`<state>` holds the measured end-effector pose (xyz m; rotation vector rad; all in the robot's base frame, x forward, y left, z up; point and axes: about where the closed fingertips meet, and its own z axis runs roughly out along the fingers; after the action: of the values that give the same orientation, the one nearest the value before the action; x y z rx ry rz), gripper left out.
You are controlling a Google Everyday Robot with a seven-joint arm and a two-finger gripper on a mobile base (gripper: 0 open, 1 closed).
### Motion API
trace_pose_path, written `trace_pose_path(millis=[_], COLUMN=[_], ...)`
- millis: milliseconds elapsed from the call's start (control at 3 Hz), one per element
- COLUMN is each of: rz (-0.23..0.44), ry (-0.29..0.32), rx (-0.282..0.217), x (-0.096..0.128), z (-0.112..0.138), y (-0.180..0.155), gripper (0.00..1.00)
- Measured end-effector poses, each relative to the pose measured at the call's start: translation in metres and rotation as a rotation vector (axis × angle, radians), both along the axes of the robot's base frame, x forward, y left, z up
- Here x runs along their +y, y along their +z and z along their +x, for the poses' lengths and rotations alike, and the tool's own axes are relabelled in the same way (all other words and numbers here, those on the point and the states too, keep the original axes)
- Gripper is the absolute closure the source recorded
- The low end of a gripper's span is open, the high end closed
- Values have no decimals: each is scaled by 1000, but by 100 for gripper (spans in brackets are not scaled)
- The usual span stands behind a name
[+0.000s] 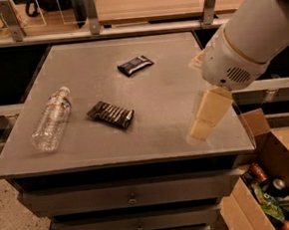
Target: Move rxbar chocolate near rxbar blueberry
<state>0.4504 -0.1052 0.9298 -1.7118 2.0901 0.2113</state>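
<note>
In the camera view, a grey-topped table (pixel 88 156) with drawers (pixel 131 198) in its front fills most of the scene. The rxbar chocolate (pixel 111 114), a dark wrapper with pale stripes, lies flat on the table's top, a little left of its middle and toward its front edge, turned at a slant. The rxbar blueberry (pixel 135 65), a smaller navy wrapper with a white label, lies flat nearer the table's back edge, well apart from the chocolate bar. A clear plastic water bottle (pixel 51 119) lies on its side near the table's left edge. The robot's white arm (pixel 248 39) reaches in over the table's right side, and its cream gripper (pixel 200 127) hangs above the table's front right corner, touching neither bar; whether it is open or closed cannot be told. Beside the table's right front corner stands an open cardboard box (pixel 282 151) with cans and packets inside
</note>
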Motion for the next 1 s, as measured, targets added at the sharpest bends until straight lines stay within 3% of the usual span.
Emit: trace_pose_path(millis=[333, 1000], rz=[61, 117], ry=[54, 123], rx=[4, 22], x=[33, 91], z=[12, 31], y=[-5, -32], gripper=[0, 0])
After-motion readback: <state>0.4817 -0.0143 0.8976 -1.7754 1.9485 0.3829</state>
